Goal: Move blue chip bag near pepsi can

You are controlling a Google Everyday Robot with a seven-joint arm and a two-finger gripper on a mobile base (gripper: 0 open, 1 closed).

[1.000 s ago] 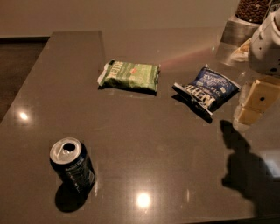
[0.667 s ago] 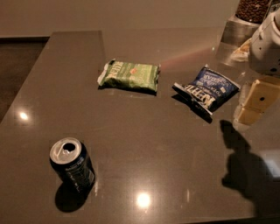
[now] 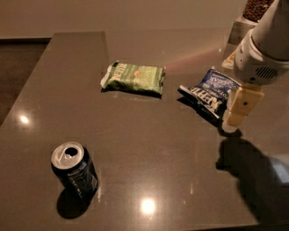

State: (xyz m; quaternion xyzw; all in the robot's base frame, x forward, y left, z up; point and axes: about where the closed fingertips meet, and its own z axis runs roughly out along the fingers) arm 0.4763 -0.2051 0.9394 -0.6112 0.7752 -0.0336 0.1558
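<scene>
Dark glossy worktop [image 3: 158, 140], three items on it. Blue chip bag [image 3: 208, 91] lies flat at right-centre, tilted on a diagonal, white lettering up, striped end toward the lower left. Pepsi can [image 3: 74, 170] stands upright near the front-left, silver top with open tab hole showing, well apart from the blue chip bag and with bare worktop between the two. Green chip bag [image 3: 134, 77] lies flat at mid-worktop, left of the blue chip bag, near it but not touching, and farther back than the can. Gripper [image 3: 234, 118] comes in from the upper right on a white arm housing [image 3: 262, 58]; its cream part hangs down just beside the lower-right end of the blue chip bag, tip's height relative to the worktop unclear, and it overlaps the bag's edge in view, contact unclear. Gripper state: open; the bag lies on the worktop, not lifted. Dark arm shadow [image 3: 246, 169] falls on the worktop in front of the gripper. Pale container with brown contents [image 3: 256, 10] at the top-right corner, behind the arm. Bright light glints on the worktop at front and left.
</scene>
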